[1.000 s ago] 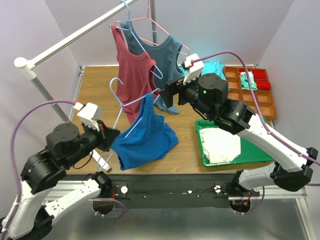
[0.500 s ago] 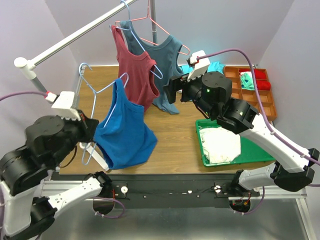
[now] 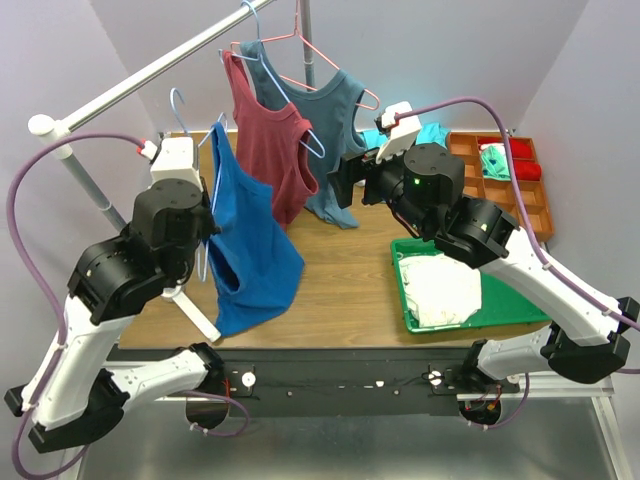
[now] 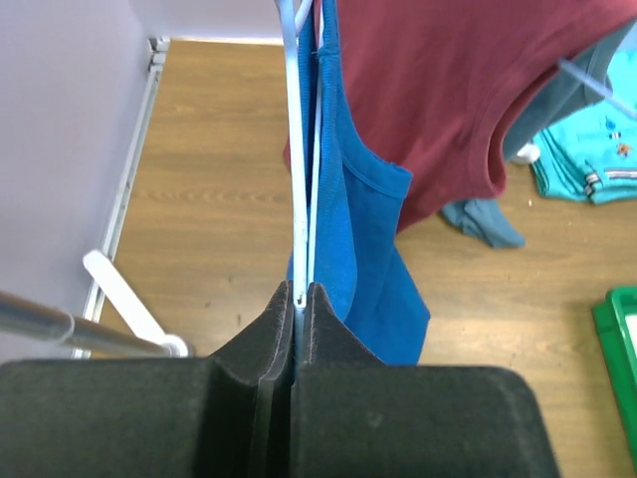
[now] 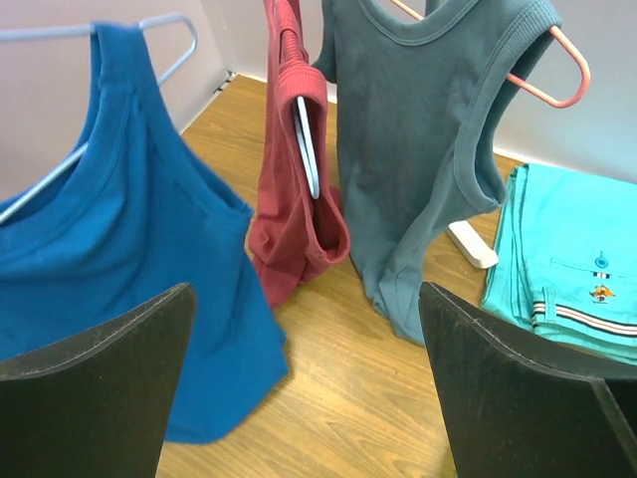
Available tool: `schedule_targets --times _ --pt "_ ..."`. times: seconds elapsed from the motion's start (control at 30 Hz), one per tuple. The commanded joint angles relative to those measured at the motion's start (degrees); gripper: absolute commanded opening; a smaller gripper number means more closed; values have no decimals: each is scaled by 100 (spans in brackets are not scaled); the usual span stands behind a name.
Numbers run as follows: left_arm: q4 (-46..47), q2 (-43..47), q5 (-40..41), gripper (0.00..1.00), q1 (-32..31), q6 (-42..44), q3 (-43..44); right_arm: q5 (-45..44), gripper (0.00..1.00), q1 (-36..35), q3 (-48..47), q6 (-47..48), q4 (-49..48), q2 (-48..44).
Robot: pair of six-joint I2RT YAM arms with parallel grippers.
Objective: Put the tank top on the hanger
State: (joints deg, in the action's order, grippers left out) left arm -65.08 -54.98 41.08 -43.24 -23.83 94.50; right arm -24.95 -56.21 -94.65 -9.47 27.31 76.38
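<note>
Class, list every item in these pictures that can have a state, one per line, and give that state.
tank top, hanging on the hanger.
hanger, clamped in the left gripper.
left gripper, jaws shut on the hanger.
right gripper, jaws open, empty.
maroon top, hanging from the rail.
teal-grey top, hanging from the rail too.

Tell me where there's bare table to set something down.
Bare wood: front middle of the table, between the tank top and the green tray. Crowded: the right side, with orange bin and turquoise clothes; the back middle, under the maroon top and grey top.
</note>
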Motion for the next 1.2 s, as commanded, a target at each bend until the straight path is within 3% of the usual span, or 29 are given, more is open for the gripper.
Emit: schedule_targets --times 0.0,0.23,0.53,0.8,1.17 --pt "786 -328 568 0 -9 388 577 -124 100 -22 -36 -72 126 -35" --pt "760 -785 682 0 35 880 1202 -80 100 -31 157 -230 20 -123" --pt "645 -1331 208 0 913 1091 1844 60 100 -31 536 -265 -174 -378" --pt "786 -1708 216 0 1222 1214 2257 192 100 -31 579 -300 -121 -396" --pt "997 -1753 -302 0 1889 1013 1704 368 100 -31 562 -344 -15 -246"
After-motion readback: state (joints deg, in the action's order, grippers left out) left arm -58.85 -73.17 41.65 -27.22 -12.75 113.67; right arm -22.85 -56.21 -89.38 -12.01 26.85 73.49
